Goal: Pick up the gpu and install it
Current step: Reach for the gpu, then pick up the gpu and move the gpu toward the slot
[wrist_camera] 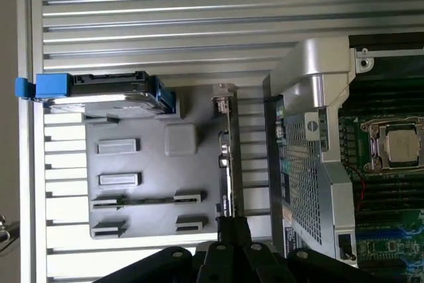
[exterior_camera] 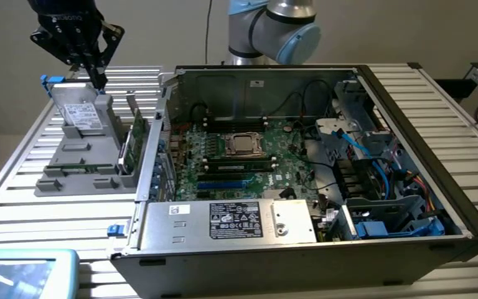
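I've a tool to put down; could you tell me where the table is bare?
Bare slats lie between the grey holder and the tablet, and past the case at the exterior view's top right. Holder and case are crowded.

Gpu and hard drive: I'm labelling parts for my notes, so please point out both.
gpu (wrist_camera: 228,164), wrist view, on its thin edge.
hard drive (exterior_camera: 79,115), exterior view, on its white label.
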Motion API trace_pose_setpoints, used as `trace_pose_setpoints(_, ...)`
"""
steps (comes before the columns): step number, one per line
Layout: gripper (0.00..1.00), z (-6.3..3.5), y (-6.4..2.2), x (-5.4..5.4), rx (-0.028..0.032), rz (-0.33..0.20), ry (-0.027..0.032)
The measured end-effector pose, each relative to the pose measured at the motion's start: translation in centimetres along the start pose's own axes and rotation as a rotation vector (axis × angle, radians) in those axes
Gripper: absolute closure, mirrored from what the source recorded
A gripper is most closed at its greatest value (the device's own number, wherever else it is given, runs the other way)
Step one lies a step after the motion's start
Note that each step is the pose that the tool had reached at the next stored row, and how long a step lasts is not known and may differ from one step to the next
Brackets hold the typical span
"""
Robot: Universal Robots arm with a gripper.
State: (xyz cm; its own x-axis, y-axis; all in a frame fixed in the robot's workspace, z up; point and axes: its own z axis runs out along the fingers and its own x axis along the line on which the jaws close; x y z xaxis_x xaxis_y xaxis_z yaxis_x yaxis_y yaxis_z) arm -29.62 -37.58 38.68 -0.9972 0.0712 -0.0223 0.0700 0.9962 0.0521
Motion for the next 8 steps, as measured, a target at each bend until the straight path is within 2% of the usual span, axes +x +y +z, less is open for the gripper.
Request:
trace_pose_setpoints(4, 0.88, 0.2, 0.5, 0.1, -0.0018, 0.0, -0.0001)
trace_pose_setpoints(8, 0.88, 0.2, 0.5, 0.1, -0.0018, 0.0, 0.0)
